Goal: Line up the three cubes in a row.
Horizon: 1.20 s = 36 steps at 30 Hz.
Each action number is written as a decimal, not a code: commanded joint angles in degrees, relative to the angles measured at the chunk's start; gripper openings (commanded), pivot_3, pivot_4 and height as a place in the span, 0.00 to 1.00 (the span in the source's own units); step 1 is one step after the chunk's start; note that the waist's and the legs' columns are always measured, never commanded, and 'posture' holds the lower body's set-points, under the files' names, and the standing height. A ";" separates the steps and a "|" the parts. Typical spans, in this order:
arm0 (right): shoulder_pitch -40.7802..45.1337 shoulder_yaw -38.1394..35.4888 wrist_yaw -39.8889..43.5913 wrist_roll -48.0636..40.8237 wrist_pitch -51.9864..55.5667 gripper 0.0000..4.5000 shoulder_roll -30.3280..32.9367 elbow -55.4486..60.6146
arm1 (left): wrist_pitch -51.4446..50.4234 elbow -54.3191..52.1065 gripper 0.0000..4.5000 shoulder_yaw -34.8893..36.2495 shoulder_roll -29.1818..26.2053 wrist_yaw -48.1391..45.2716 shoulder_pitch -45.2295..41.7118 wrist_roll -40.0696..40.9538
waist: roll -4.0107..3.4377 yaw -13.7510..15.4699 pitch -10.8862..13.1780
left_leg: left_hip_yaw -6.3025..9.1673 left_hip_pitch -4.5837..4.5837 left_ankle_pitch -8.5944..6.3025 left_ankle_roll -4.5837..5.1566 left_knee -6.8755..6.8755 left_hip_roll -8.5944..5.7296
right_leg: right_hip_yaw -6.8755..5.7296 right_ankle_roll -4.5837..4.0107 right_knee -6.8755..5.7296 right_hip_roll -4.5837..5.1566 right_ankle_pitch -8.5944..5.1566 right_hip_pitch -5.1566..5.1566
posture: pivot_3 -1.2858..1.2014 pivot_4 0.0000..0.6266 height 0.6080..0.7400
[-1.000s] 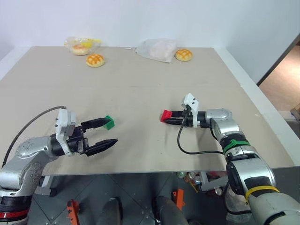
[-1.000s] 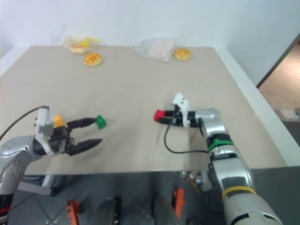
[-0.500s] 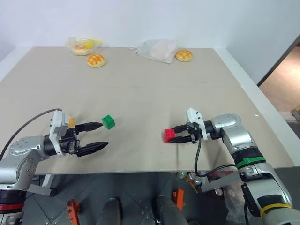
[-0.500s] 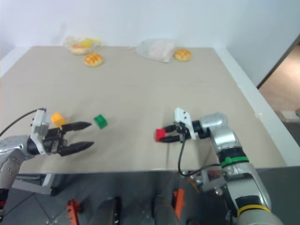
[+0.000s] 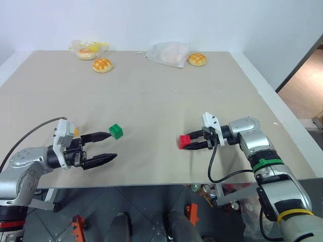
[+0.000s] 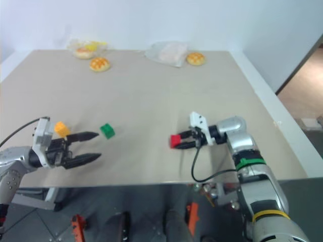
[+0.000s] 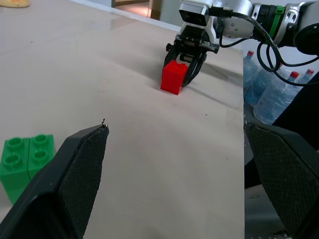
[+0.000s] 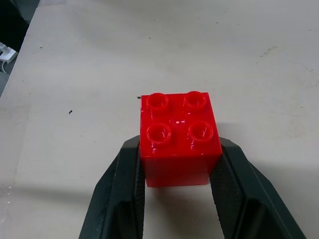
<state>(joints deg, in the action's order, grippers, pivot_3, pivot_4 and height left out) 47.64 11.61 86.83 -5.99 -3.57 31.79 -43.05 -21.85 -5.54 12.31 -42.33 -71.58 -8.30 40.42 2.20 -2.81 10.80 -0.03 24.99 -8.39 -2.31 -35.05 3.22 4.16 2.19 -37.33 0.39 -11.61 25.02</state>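
Here the right claw [image 8: 177, 199] clamps a glossy, four-studded red cube [image 8: 179, 139].

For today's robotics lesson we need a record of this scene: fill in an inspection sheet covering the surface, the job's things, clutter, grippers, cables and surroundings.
Surface: beige table, bare in the middle.
Job's things: red cube near the front edge, on the right; green cube on the left; yellow-orange cube further left. Not yet in a row.
Clutter: two buns and two plastic bags at the far edge.
Grippers: right gripper shut on the red cube; left gripper open, empty, beside the green cube.
Cables: black cable loops off the right wrist; another off the left.
Surroundings: white wall, water bottles below the table.
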 commanded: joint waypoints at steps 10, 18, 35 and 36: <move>-0.68 0.03 -0.73 2.07 -0.50 0.96 2.05 2.84 | 4.31 7.02 1.00 4.51 1.34 5.41 -2.40 -2.73 | 0.02 -0.04 -0.01 | -0.02 0.00 0.00 0.00 -0.27 0.13 | -0.01 -0.09 -0.10 -0.10 0.07 -0.01 | 0.52 0.24 1.00; -0.23 -6.53 -1.15 -4.64 6.60 0.96 9.07 16.76 | 5.06 9.50 1.00 3.25 0.62 5.24 -1.97 -5.66 | 0.00 0.23 0.00 | -0.15 0.09 -0.01 -0.03 -0.33 0.13 | 0.01 -0.08 -0.09 0.00 0.07 0.05 | 0.52 0.24 1.00; -13.39 -15.13 -17.51 -21.60 29.61 0.96 8.53 53.54 | 12.87 31.80 1.00 -4.81 8.81 6.48 -18.68 -16.51 | 0.07 0.36 -0.07 | -0.16 0.24 -0.09 -0.11 -0.35 0.15 | 0.08 0.06 -0.15 -0.08 0.02 0.15 | 0.52 0.24 1.00; -13.77 -15.35 -18.01 -22.04 30.03 0.96 8.70 54.23 | 13.25 32.65 1.00 -5.19 9.03 6.25 -19.27 -16.99 | 0.07 0.35 -0.07 | -0.13 0.23 -0.09 -0.11 -0.35 0.16 | 0.07 0.06 -0.15 -0.10 0.03 0.13 | 0.52 0.24 1.00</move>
<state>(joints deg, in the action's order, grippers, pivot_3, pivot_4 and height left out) 33.95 -1.25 69.90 -26.17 25.87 39.52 7.87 -10.22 26.45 7.32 -33.25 -64.50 -26.25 24.07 2.26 -2.46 10.73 -0.15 25.18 -8.47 -2.42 -35.40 3.38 4.22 2.25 -37.48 0.27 -11.58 25.14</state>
